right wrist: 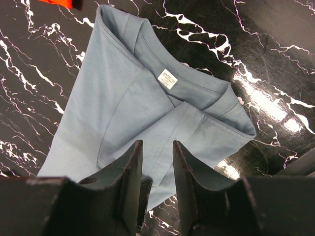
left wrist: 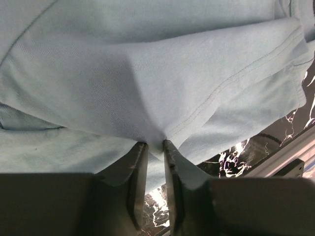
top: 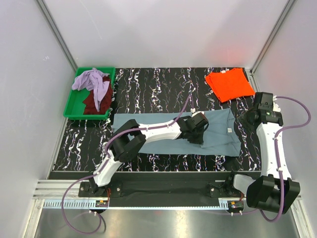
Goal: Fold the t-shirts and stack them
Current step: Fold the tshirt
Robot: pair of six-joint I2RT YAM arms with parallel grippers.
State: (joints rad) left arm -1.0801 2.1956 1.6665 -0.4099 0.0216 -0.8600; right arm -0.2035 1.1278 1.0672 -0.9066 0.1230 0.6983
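Much blue shirt hidden, under left arm

We see a dusty blue-grey t-shirt of matt, finely knitted cloth on a glossy black, white-veined marble-look table.

Middle of blue-grey t-shirt beneath left arm; collar label print illegible.
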